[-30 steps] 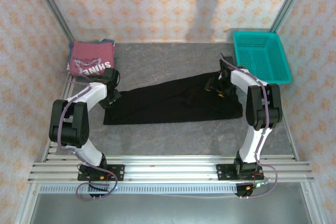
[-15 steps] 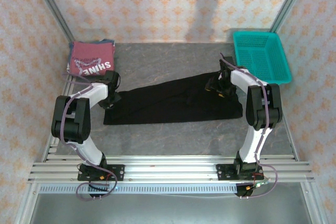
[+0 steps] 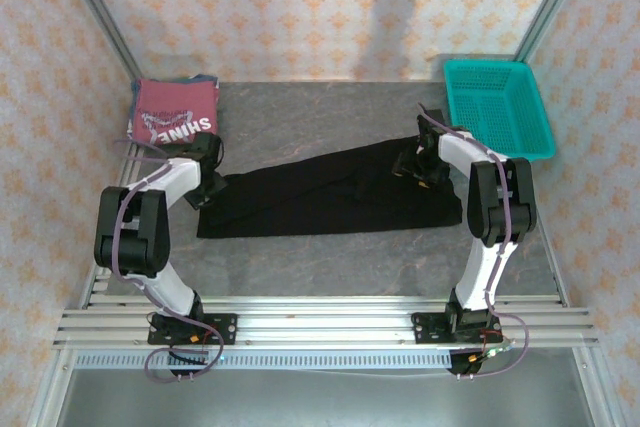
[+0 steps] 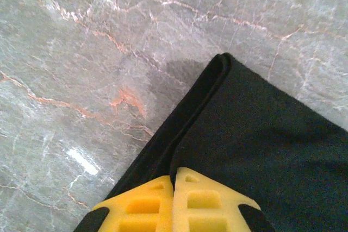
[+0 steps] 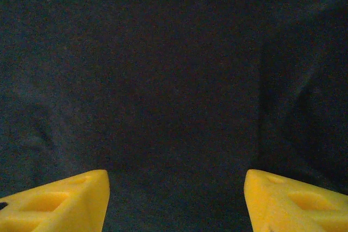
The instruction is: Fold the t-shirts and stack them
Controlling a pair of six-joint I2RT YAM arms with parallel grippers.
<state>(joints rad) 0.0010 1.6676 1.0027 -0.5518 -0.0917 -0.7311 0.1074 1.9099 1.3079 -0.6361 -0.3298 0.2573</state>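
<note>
the left claw [image 4: 174, 176] sits at the bottom edge, its two yellow fingers [image 4: 141, 205] pressed flat together with just a thin seam between them. they meet right over the doubled edge of the black shirt [image 4: 261, 145], and that edge runs straight into the seam, so the cloth looks pinched. the shirt's corner points away from the claw and lies flat. the worktop [image 4: 81, 47] around it is grey marble with orange veins and a small glare spot.

I am seeing the black t-shirt [image 3: 330, 195] lying folded in a long band across the surface [image 3: 330, 112]; the dark red "SHINE" t-shirt [image 3: 176, 113] is sitting folded far-left.
</note>
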